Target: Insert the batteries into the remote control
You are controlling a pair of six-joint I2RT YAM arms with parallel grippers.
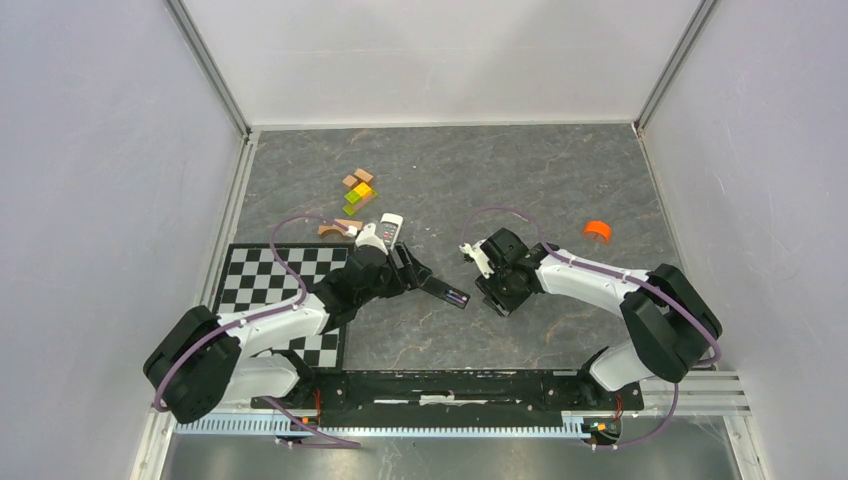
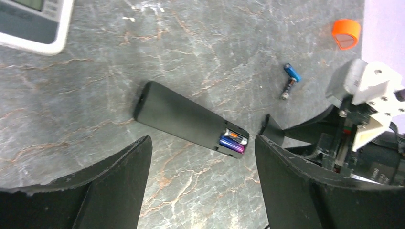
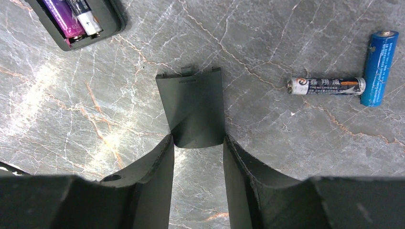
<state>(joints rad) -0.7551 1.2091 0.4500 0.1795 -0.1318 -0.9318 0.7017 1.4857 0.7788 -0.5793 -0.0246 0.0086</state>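
left hand (image 2: 203, 143): fingers wide apart, nothing held, hovering over the tabletop (image 1: 560, 180). black remote (image 2: 181, 114) lies flat just beyond the fingertips at 12 o'clock in my left wrist view, back up, battery bay uncovered at its right end. in the bay i see the purple battery (image 2: 232, 147) and a white-and-orange cell (image 2: 236, 137) side by side.

right hand (image 3: 197, 138): closed in on the battery cover (image 3: 191, 102), one finger against each long edge of its near end. the cover lies on the stone with its clip end pointing to 12 o'clock. the remote's open bay is at 10 o'clock from it.

blue battery (image 3: 379, 67) lies loose on the tabletop at 3 o'clock from the cover, with a dark labelled cell (image 3: 327, 86) between them, its tip just beside the blue one's near end.

top view: white handset (image 1: 385, 232) at 11 o'clock of the left hand, wooden blocks (image 1: 358, 190) further out, chessboard (image 1: 270, 280) at 9, orange cap (image 1: 597, 230) at 2 o'clock of the right hand.
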